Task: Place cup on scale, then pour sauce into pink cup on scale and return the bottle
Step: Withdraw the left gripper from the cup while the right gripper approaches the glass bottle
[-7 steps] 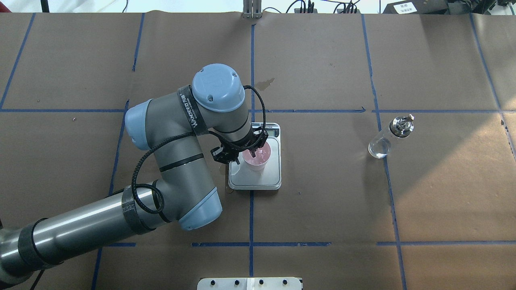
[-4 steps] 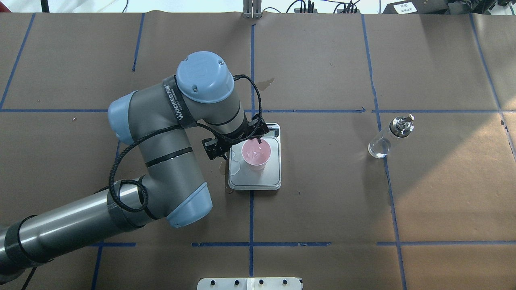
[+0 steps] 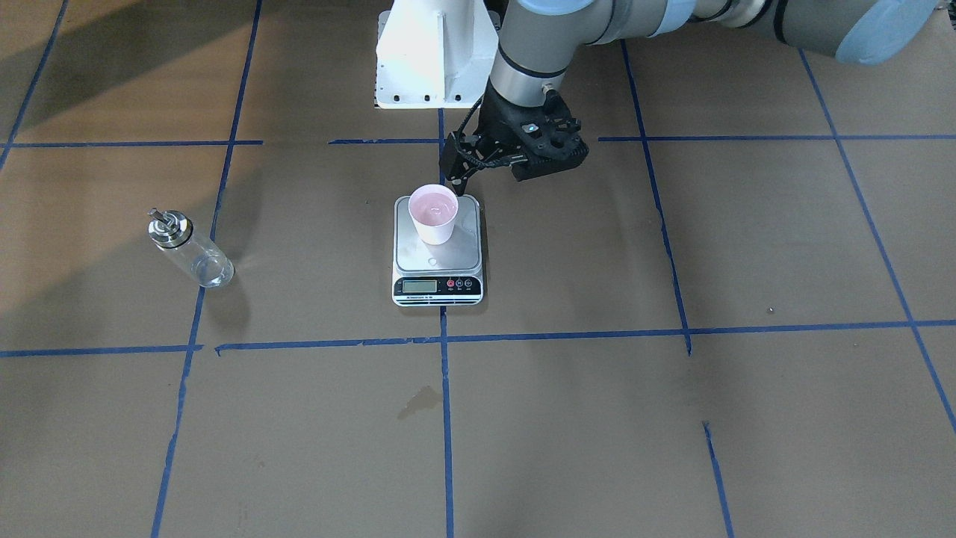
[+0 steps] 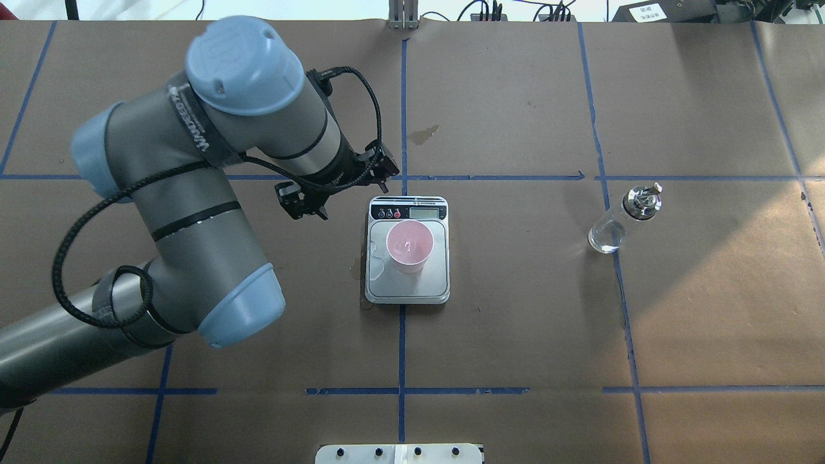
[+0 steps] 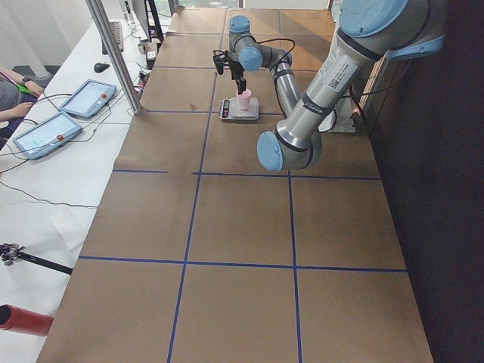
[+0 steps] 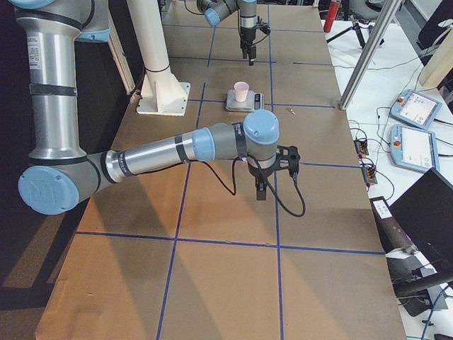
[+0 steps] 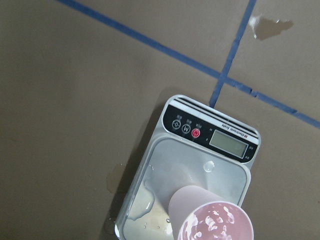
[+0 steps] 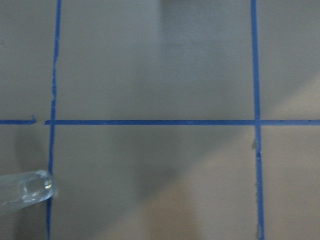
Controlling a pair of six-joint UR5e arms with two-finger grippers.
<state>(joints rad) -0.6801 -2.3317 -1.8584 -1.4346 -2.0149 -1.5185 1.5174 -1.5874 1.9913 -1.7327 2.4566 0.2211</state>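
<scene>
Pale pink tapered plastic cup (image 4: 409,243) sits upright on the silver steel platform of the flat white digital kitchen scale (image 4: 433,283), about mid-platform, with the display and round buttons at the end away from the robot. In the left wrist view you see wet smears (image 7: 147,197) on the platform next to the cup's base, and the cup's inside shows pink with bright glints; you cannot tell from that what is in it. Left gripper (image 4: 351,196) hangs above the table off the scale's display corner, on the robot's left of it, clear of the cup. Its jaws are spread wide with nothing between them. The clear cylindrical glass bottle with the shiny silver cap and small spout (image 4: 617,224) stands on the brown paper table (image 4: 515,322), well apart from the scale on the robot's right and beside a blue tape line (image 4: 622,309). Nothing touches it. In the right wrist view you only catch the bottle's glass base at the lower left edge. Right gripper (image 6: 260,191) shows only in the right side view, pointing down over bare paper, its jaws spread wide.
</scene>
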